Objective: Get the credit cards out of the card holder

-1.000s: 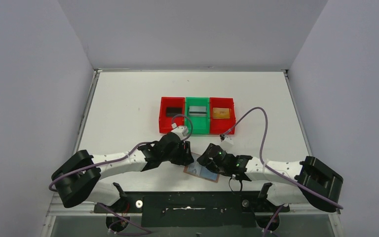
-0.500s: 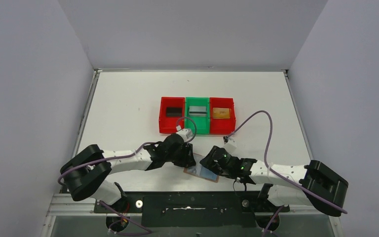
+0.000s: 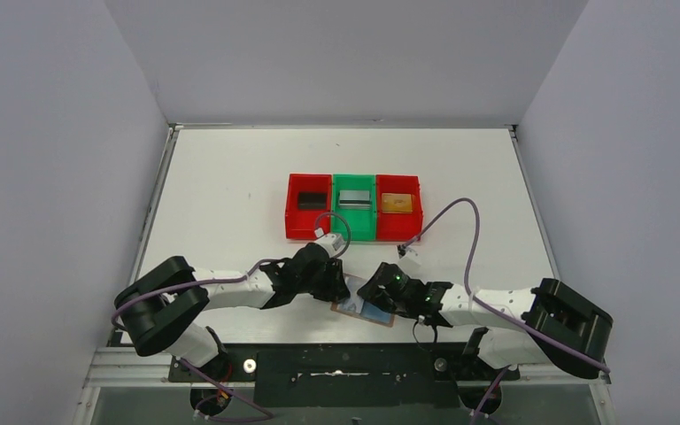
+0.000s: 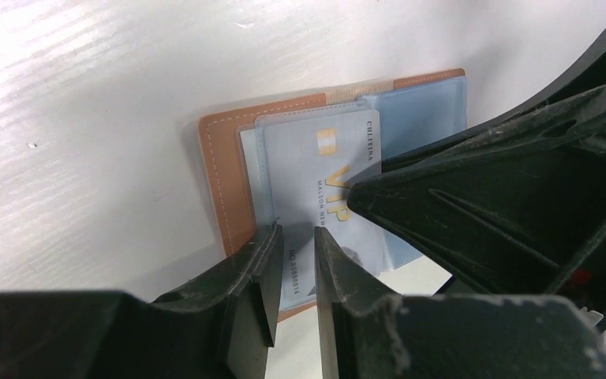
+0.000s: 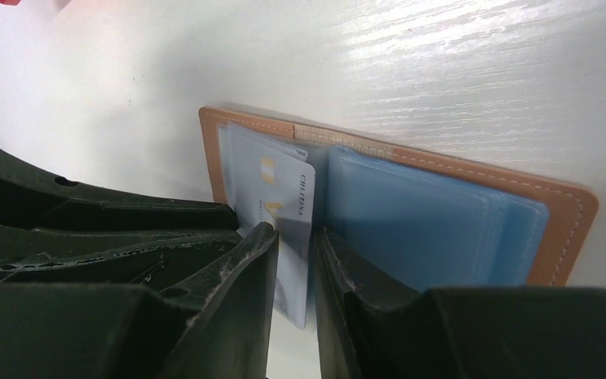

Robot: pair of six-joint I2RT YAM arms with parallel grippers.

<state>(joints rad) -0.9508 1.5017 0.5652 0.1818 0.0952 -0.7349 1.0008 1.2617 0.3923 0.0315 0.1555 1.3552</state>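
Observation:
The card holder (image 3: 367, 312), a tan wallet with pale blue pockets, lies open and flat near the table's front edge; it also shows in the wrist views (image 4: 221, 174) (image 5: 568, 213). A silver-grey credit card (image 4: 316, 166) marked VIP sits partly out of its left pocket (image 5: 280, 189). My left gripper (image 3: 343, 288) (image 4: 296, 233) is nearly closed and empty, tips down on the card's near end. My right gripper (image 3: 370, 288) (image 5: 294, 233) is also nearly closed, with one of its fingers (image 4: 442, 197) pressing on the card's face.
Behind the wallet stand three bins in a row: a red bin (image 3: 294, 217) with a black card (image 3: 311, 200), a green bin (image 3: 354, 226) with a silver card (image 3: 353, 200), and a red bin (image 3: 400, 226) with a gold-orange card (image 3: 396, 203). The table's front edge is just in front of the wallet.
Both grippers have stayed on the wallet. The left arm's elbow has swung inward to the right, and the right arm's has shifted slightly. The wallet has not moved.

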